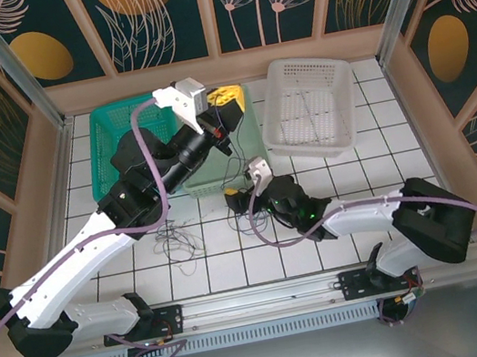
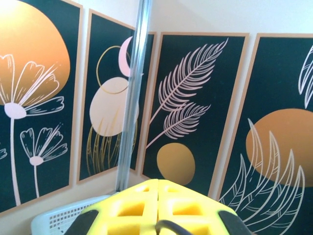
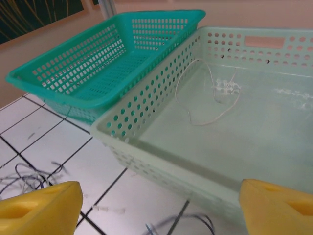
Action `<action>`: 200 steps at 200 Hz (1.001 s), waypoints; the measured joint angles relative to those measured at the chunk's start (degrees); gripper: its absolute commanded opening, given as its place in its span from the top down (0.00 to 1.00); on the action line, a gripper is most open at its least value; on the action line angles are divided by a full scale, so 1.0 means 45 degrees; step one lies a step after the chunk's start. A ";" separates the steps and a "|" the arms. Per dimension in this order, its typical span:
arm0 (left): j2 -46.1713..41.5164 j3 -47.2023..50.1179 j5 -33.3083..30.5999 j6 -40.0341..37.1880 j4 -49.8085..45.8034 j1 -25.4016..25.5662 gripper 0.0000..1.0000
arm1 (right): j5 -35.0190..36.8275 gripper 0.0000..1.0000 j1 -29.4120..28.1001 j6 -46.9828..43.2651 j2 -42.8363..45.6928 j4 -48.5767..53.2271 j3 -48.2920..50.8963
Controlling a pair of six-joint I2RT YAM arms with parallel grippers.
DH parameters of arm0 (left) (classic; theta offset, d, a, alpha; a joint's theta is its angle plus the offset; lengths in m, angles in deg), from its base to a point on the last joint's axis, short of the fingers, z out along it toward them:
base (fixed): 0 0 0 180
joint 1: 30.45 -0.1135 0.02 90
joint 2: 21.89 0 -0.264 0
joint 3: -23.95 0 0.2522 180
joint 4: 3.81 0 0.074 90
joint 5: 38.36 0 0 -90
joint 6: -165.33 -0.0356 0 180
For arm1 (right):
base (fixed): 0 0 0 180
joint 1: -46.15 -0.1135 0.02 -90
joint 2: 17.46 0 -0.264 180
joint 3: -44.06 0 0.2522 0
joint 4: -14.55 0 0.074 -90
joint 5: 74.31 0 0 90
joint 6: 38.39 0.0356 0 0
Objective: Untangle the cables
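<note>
With left jaws pinched on black cable [image 1: 229,134] and right jaws spread, empty, lower right onto tangle [image 1: 178,240], grip one strand.

My left arm [image 1: 142,182] hides most of the pale basket [image 1: 220,177]. At my left pads [image 2: 132,208] a blurred dark cable [image 2: 168,226] runs off the bottom edge; my right fingers [image 3: 39,208] are cropped there too.

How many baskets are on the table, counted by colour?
Teal basket: 1
Pale green basket: 1
White basket: 1
Total: 3
</note>
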 measured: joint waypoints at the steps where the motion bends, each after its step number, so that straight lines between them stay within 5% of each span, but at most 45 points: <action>1: 0.0000 -0.0005 0.0000 0.0010 0.0005 0.0000 1.00 | 0.0005 0.26 0.0010 -0.0034 -0.0053 -0.0010 -0.0034; 66: -0.0544 -0.0952 -0.0034 -0.0180 -0.0243 0.0000 1.00 | -0.0078 0.42 0.0253 -0.0019 -0.0393 0.0058 0.0627; 200: -0.1025 -0.4653 -0.4002 -0.4119 -0.1855 0.0000 1.00 | -0.0117 0.41 0.0578 0.1122 0.1865 0.1530 0.3133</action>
